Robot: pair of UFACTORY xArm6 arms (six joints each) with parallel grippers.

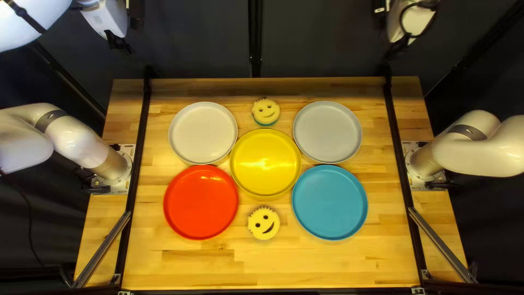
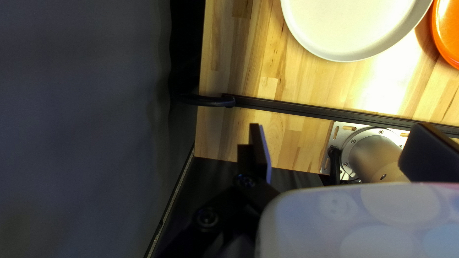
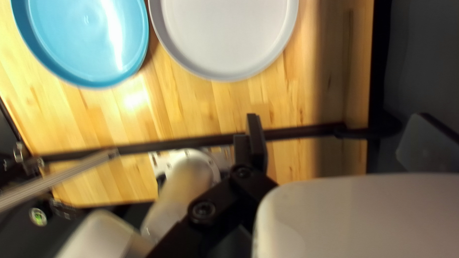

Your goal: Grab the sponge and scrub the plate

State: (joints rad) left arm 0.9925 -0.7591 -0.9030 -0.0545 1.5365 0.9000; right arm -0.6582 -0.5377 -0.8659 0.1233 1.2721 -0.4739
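Observation:
My left gripper hangs beyond the table's far edge at the upper left of the top left view; in the left wrist view the gripper is open and holds nothing. My right gripper hangs past the far edge at the upper right; in the right wrist view this gripper stands open, nothing between its fingers. One round smiley sponge, yellow over teal, lies behind the yellow plate. Another yellow smiley sponge lies in front of it. Both sponges are far from the grippers.
Around the yellow plate lie a white plate, a grey plate, a red plate and a blue plate. Black rails run along both sides of the table. A dark curtain hangs behind.

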